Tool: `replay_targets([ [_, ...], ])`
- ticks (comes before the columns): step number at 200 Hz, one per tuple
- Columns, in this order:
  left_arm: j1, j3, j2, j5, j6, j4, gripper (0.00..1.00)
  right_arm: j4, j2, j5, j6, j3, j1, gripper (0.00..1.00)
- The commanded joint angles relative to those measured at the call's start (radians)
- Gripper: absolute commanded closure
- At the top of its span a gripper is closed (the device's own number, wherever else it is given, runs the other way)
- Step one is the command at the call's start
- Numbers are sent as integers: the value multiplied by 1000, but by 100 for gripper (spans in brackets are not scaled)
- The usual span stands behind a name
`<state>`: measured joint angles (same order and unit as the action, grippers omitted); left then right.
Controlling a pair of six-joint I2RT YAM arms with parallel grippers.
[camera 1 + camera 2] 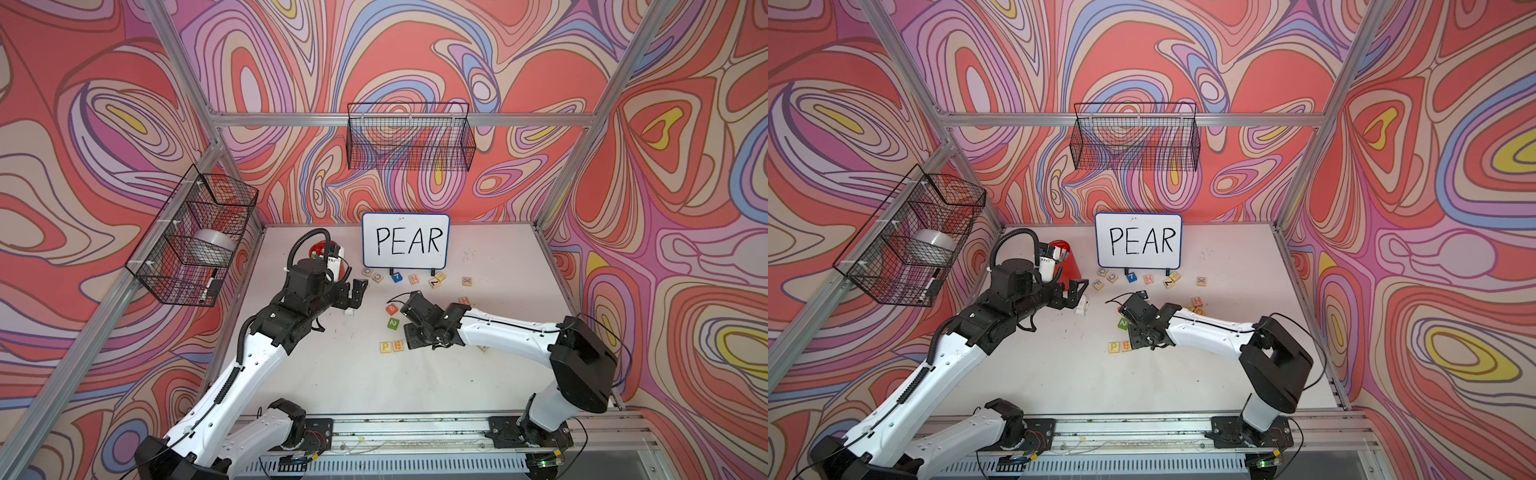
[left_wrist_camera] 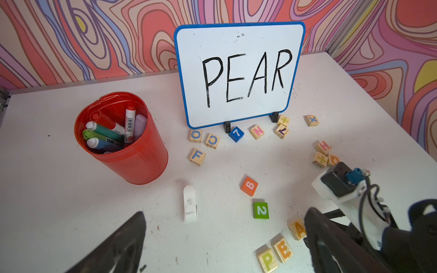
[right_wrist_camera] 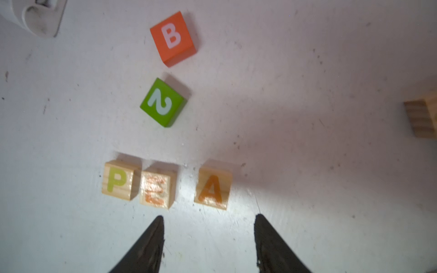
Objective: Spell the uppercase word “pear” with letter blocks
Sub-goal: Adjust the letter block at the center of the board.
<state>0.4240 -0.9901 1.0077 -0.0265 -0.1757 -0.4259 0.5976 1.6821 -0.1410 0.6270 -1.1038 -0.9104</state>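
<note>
Three pale wooden letter cubes lie in a row on the white desk (image 3: 307, 94): the yellow-green P cube (image 3: 118, 180), the orange E cube (image 3: 156, 188) touching or almost touching it, and the orange A cube (image 3: 212, 189) a little apart from the E. The right jaws stand partly open with nothing between them. The A lies just ahead of their gap, clear of both tips, and the row runs parallel to the line between the tips.

The word lacks only its R, and no R face can be read in any view. A likely candidate is the wooden cube (image 3: 421, 118) at the edge of the right wrist view, on the A's far side from the E, its letter unseen. Judged from that, the right arm (image 1: 498, 328) is the nearer one. The bare desk beyond the A is the spot to fill.

The left jaws hang wide open and empty, well away near the red pot of markers (image 2: 123, 141).

The blue-framed whiteboard (image 2: 238, 73) reads PEAR. Nearby cubes read O, C, F, N, X and H; the painted ones read B (image 3: 173, 37), 2 (image 3: 162, 102) and 7 (image 2: 236, 134).
</note>
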Motion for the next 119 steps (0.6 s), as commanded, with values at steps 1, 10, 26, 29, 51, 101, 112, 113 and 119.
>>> replay_targets([
  [1, 1, -23, -28, -3, 7, -11, 0, 36, 70, -2, 34, -34, -1, 38],
  [10, 1, -22, -32, -2, 8, -11, 0, 39, 83, -3, 37, -39, 0, 38],
  [26, 2, -20, -38, 1, 8, -10, 0, 49, 117, -8, 53, -47, 1, 39],
  [29, 2, -21, -38, 1, 8, -10, 0, 49, 121, -10, 55, -48, 1, 40],
  [51, 2, -22, -40, 2, 9, -11, 0, 49, 144, -16, 71, -57, 1, 41],
  [101, 2, -21, -42, 7, 12, -11, 0, 33, 174, -18, 94, -48, 12, 48],
  [112, 2, -21, -40, 7, 12, -11, 0, 29, 173, -19, 93, -48, 13, 52],
  [113, 2, -21, -40, 7, 12, -10, 0, 30, 173, -19, 93, -48, 13, 52],
  [119, 2, -21, -40, 7, 13, -10, 0, 34, 174, -20, 94, -50, 13, 55],
])
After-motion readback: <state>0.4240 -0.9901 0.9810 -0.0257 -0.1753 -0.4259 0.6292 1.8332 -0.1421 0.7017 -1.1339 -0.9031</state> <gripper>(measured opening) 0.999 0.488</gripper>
